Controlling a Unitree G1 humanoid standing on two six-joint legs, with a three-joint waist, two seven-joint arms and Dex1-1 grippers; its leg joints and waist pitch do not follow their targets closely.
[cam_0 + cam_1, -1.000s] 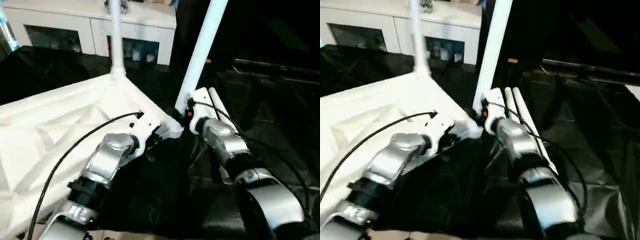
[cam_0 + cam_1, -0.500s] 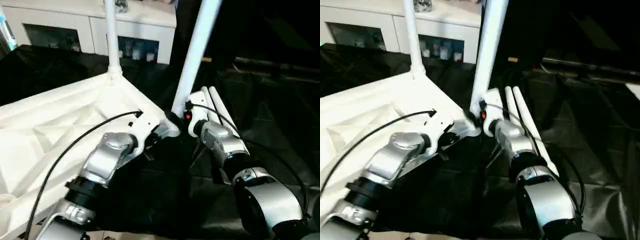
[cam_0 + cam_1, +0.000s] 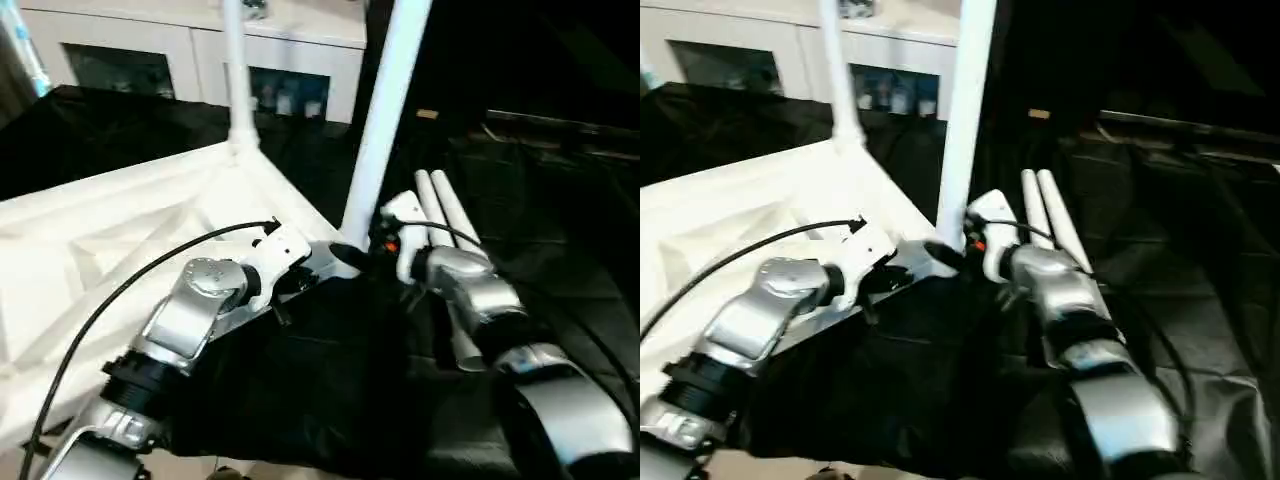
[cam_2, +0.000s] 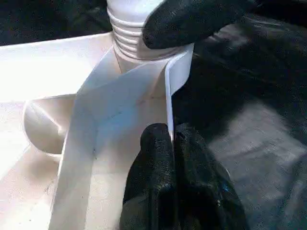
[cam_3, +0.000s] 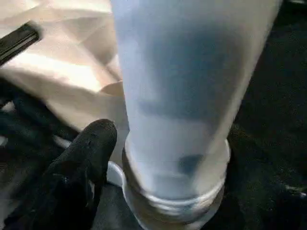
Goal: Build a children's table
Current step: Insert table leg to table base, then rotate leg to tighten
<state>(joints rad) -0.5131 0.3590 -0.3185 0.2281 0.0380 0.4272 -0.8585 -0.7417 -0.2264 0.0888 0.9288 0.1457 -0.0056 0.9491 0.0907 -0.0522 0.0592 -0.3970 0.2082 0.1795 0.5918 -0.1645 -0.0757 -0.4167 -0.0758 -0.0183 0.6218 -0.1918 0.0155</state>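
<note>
From the head views, the tabletop (image 3: pixel 120 240) is lying ribs-up on the black cloth (image 3: pixel 330 400), with one leg (image 3: pixel 236 80) standing in the far corner and a second leg (image 3: pixel 385 110) rising from the near corner between the two grippers; two spare legs (image 3: pixel 445 215) are lying just beyond the right gripper (image 3: pixel 350 258). The left gripper (image 3: pixel 285 290) is reaching in at the tabletop's edge beside that near corner. The left wrist view is adding what the head views hide: the left fingers (image 4: pixel 160 163) are pinched tight on the thin rim wall, one on each face, and ahead of them the second leg's ribbed end is sitting in the corner socket (image 4: pixel 139 52), with a right finger (image 4: pixel 192 19) resting against it. In the right wrist view, the leg is standing close in front of the fingers, one finger (image 5: pixel 81 163) lying beside its base with a gap; the other is hidden, so the jaws are looking parted and loose around the leg. Compared with a second ago, the right fingers are spreading off the leg, which is standing straighter.
</note>
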